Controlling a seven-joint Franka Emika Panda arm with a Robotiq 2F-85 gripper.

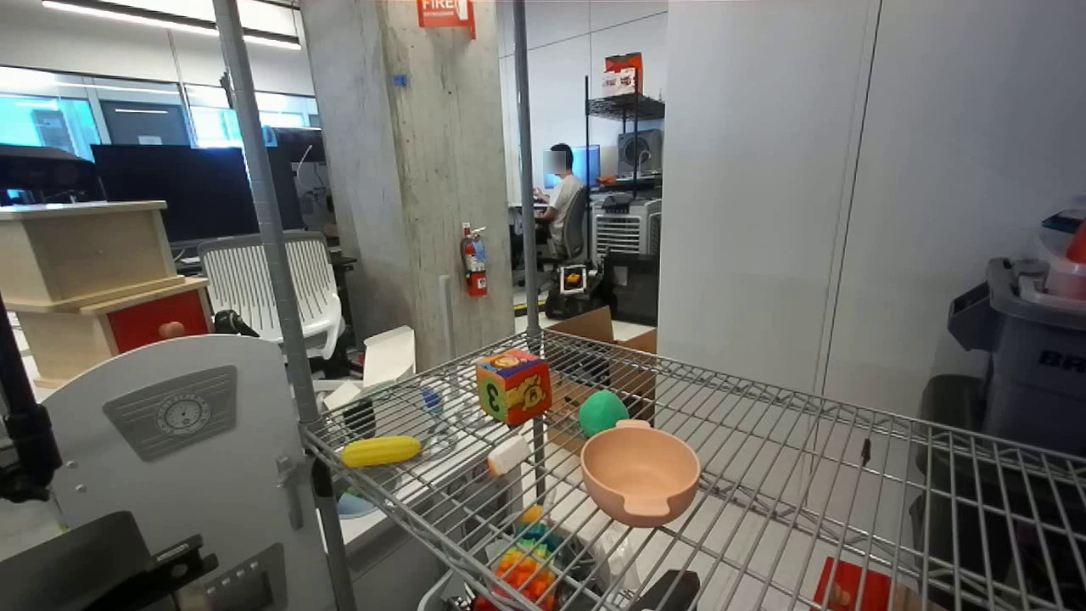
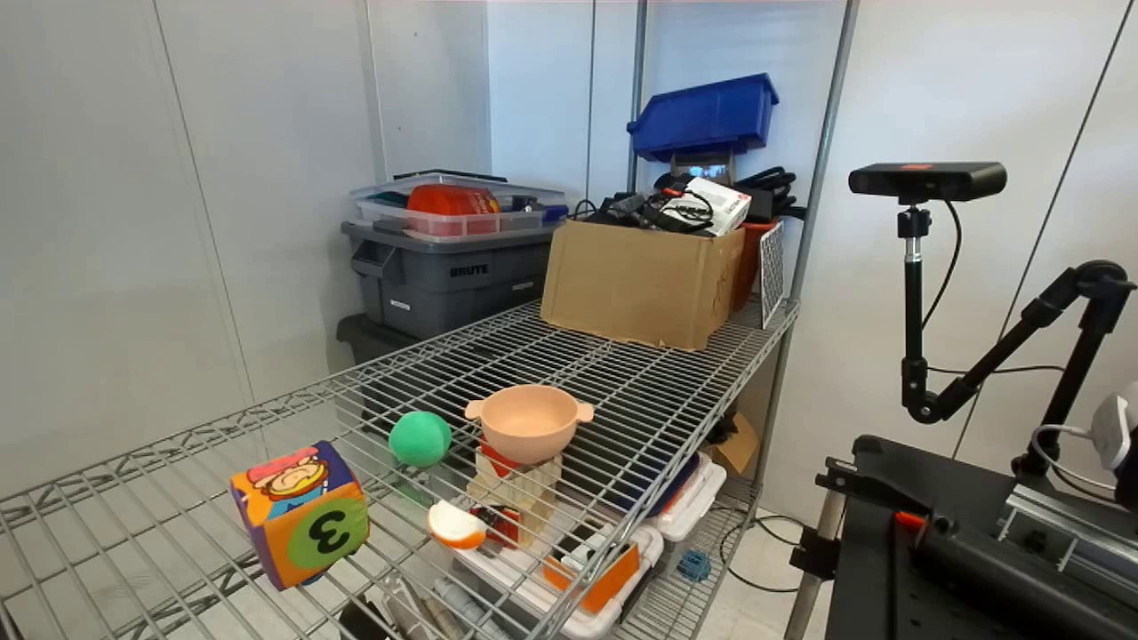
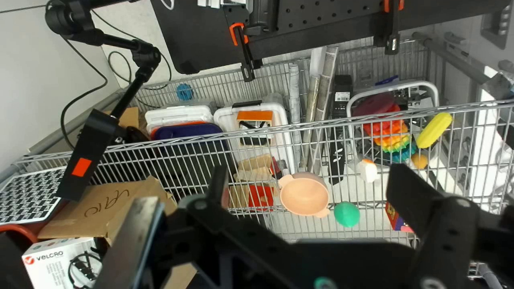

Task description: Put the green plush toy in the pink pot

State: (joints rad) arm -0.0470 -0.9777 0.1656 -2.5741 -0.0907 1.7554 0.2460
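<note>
Two dark fingers (image 3: 413, 194) of the gripper (image 3: 309, 180) stood spread wide apart, one toward each side of the wrist view. Between them, seen from above, showed the pink pot (image 3: 304, 196), upright on the wire shelf (image 1: 730, 383) with its mouth facing up. Just beside it, outside the pot, lay the green plush toy (image 2: 420, 438), a narrow gap from the pot's handle in an exterior view. On the toy's other side I saw a multicoloured cube (image 2: 302, 516), partly covered by a finger in the wrist view. A white-and-orange wedge (image 2: 456, 524) lay on the wires near the pot and cube, and a yellow banana (image 1: 382, 451) rested near a shelf post (image 1: 265, 195). Farther along the shelf stood a cardboard box (image 2: 622, 280) heaped with odds and ends, near a grey tub (image 2: 444, 289). Well away, past a concrete column (image 1: 450, 153), somebody (image 1: 564, 197) in a white shirt sat in a chair (image 1: 577, 225).
</note>
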